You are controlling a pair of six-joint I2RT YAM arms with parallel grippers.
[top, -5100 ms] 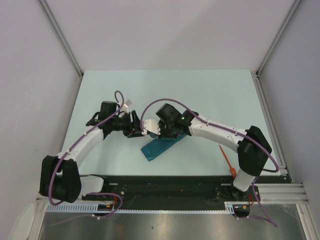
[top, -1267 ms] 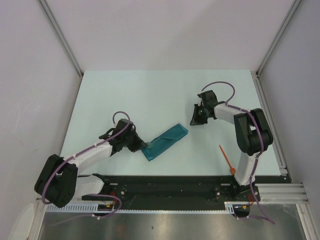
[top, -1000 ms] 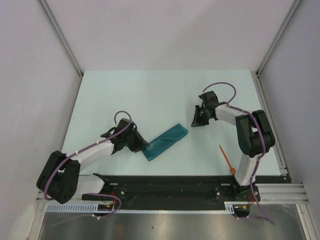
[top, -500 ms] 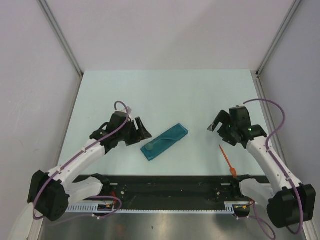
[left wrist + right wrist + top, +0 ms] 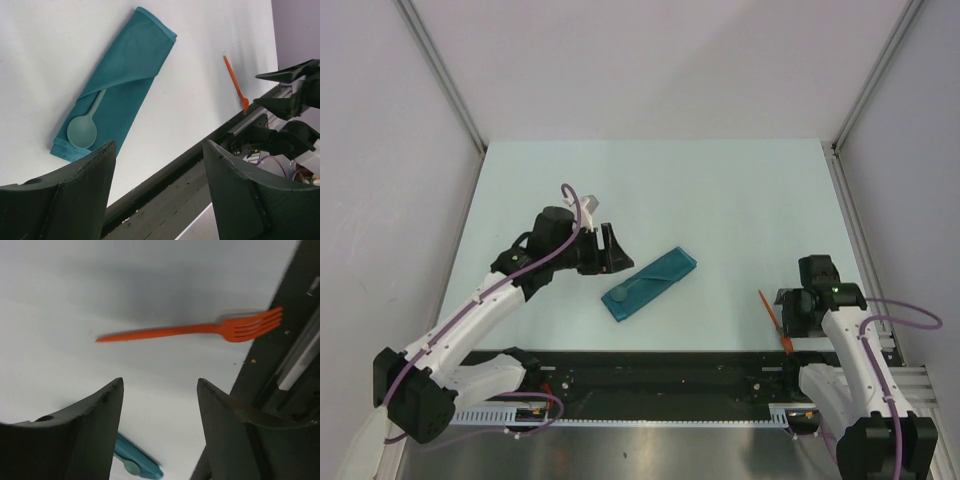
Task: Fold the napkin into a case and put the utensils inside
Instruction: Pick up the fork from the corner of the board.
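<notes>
On the table [image 5: 720, 190], one case [image 5: 650, 283], one spoon [image 5: 82, 131], one fork [image 5: 200, 330] — left tool [image 5: 156, 150] and right tool [image 5: 160, 385] spread, empty.

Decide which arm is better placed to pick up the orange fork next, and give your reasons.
Right. The right gripper hovers open just above the fork, which lies near that arm's base. The left gripper, also open, sits beside the napkin, far from the fork.

The teal spoon's [image 5: 81, 132] handle end is hidden under a napkin [image 5: 132, 65] fold. In the right wrist view, the right gripper's [image 5: 159, 382] finger [image 5: 65, 440] covers most of the napkin. Overhead, the orange fork's [image 5: 767, 306] tines are too small to see.
</notes>
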